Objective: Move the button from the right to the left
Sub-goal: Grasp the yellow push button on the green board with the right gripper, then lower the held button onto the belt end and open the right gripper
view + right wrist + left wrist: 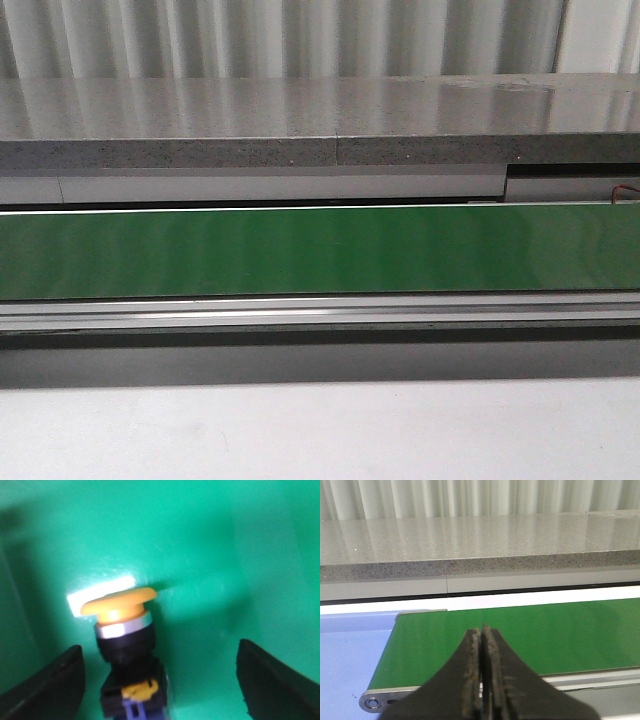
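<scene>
The button (125, 645) shows only in the right wrist view. It has a yellow-orange disc head, a silver ring, a black collar and a blue part below. It lies on a green surface (210, 555). My right gripper (160, 680) is open, with the button between its fingers, nearer one finger (47, 687) than the other (277, 682), touching neither. My left gripper (483, 680) is shut and empty, hovering over the near edge of the green belt (545, 635) by its end. Neither gripper nor the button shows in the front view.
The green belt (320, 250) runs across the front view with a metal rail (320, 312) along its near side. A grey speckled shelf (300, 125) stands behind it. A blue surface (350, 655) lies beyond the belt's end roller (372, 702).
</scene>
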You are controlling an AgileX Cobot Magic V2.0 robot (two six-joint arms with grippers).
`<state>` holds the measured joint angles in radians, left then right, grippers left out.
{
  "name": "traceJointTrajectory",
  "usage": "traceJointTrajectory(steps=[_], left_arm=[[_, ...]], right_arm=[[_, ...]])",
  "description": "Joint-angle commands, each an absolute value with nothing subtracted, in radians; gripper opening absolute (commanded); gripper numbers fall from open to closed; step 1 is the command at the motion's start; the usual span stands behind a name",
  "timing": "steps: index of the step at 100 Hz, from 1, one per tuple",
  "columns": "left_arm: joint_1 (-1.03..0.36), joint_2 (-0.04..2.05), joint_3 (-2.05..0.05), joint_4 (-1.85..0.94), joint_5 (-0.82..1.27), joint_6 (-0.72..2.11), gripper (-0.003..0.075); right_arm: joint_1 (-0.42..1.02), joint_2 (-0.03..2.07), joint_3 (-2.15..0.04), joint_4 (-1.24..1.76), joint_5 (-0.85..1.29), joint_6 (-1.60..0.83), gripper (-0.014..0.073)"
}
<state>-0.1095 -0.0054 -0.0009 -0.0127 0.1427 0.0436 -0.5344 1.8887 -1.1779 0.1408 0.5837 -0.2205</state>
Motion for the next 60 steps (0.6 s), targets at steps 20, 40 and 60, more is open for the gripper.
traceJointTrajectory(steps=[20, 40, 60], left_arm=[[-0.116, -0.039, 0.023, -0.017, 0.066, 0.045, -0.0020], [-0.116, -0.039, 0.023, -0.017, 0.066, 0.045, -0.0020], [-0.116, -0.039, 0.023, -0.017, 0.066, 0.045, -0.0020]], right_arm=[[-0.541, 1.888, -1.208, 0.152, 0.532, -0.236, 0.0289], [-0.541, 1.830, -1.208, 0.216, 0.535, -0.236, 0.0121], [-0.501, 1.701, -1.208, 0.266, 0.598, -0.236, 0.0121]])
